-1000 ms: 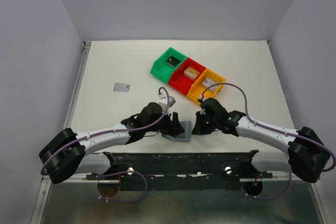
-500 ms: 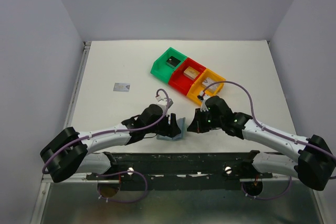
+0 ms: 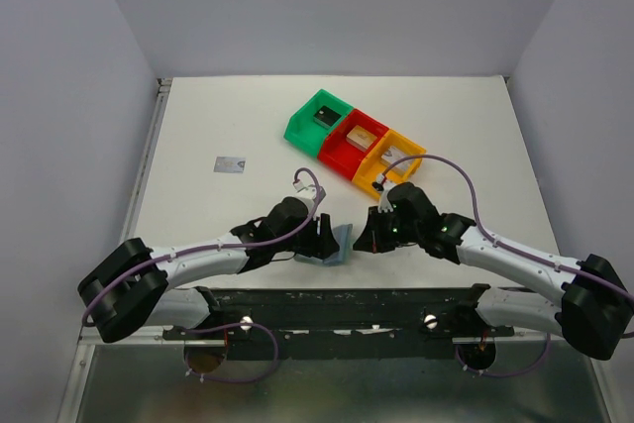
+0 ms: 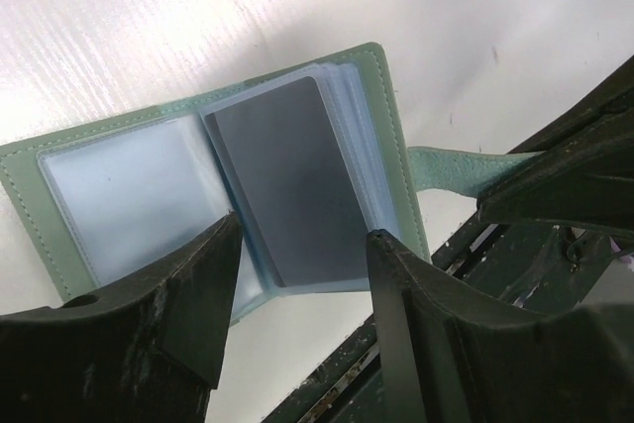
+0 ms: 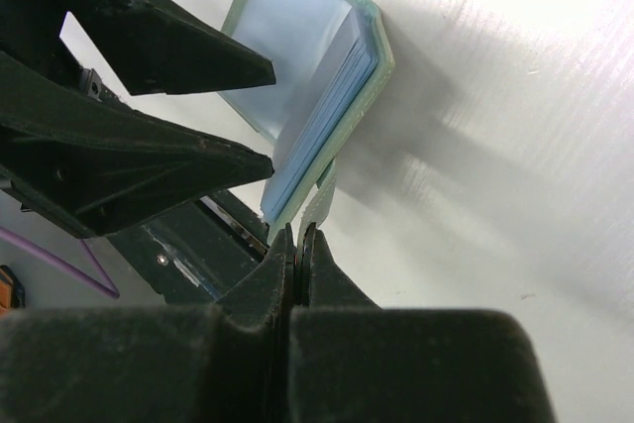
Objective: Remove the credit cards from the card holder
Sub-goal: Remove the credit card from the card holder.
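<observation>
Grey-blue card holder point(image 3: 338, 243) gapes at left gripper point(image 4: 302, 240); right gripper point(image 5: 298, 237) pinches its strap point(image 5: 319, 200).

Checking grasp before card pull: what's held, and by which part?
Right gripper pinches the card holder by its closure strap. Left gripper is open over the grey card, gripping nothing.

Item: white table point(image 3: 218, 116), my work surface.

On it:
- Three plastic bins touching in a diagonal row, right of centre and toward the far edge: green bin point(image 3: 297, 132) farthest, red bin point(image 3: 335, 157) in the middle, orange bin point(image 3: 368, 178) nearest me.
- One silver-grey card point(image 3: 230, 163), flat and alone, toward the left edge.
- One grey-blue card holder point(image 3: 337, 243), open and tilted up, by the middle of the near edge.
</observation>
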Robot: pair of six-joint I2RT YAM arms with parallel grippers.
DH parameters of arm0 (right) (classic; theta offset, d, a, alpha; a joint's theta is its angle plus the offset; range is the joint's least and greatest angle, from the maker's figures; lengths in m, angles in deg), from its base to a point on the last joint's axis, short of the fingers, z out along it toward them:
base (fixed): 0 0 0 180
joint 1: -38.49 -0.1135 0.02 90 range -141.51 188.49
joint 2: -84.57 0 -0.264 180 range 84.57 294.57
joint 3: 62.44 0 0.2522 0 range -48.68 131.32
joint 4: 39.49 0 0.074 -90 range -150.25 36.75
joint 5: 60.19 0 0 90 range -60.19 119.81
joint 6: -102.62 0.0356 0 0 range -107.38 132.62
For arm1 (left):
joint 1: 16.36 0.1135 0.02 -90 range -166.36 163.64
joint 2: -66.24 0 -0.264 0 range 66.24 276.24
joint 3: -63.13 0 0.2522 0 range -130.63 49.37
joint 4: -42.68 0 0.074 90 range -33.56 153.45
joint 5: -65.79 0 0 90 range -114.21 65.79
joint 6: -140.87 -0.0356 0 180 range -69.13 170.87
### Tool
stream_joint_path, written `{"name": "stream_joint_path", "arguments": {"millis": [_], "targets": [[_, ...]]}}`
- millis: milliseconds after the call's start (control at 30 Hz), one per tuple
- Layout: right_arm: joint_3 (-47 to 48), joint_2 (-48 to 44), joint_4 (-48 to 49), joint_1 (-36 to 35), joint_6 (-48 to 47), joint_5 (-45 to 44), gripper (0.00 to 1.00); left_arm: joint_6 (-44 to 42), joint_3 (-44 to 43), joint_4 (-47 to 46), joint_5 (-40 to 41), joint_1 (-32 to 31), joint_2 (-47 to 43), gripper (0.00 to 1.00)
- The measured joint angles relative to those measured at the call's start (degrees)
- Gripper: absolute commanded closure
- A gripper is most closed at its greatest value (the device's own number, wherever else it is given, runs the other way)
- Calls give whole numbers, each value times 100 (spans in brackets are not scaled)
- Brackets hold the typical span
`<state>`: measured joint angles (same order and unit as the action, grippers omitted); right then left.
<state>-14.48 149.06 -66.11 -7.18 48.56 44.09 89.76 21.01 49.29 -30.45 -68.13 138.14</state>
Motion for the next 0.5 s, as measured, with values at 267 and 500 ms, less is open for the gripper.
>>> {"name": "stream_joint_path", "arguments": {"millis": [267,500], "targets": [[0,0,0,0,0,13,100,13,22,-22,24,0,44,24],[2,0,0,0,-2,50,100,11,31,-44,20,-2,44,24]]}}
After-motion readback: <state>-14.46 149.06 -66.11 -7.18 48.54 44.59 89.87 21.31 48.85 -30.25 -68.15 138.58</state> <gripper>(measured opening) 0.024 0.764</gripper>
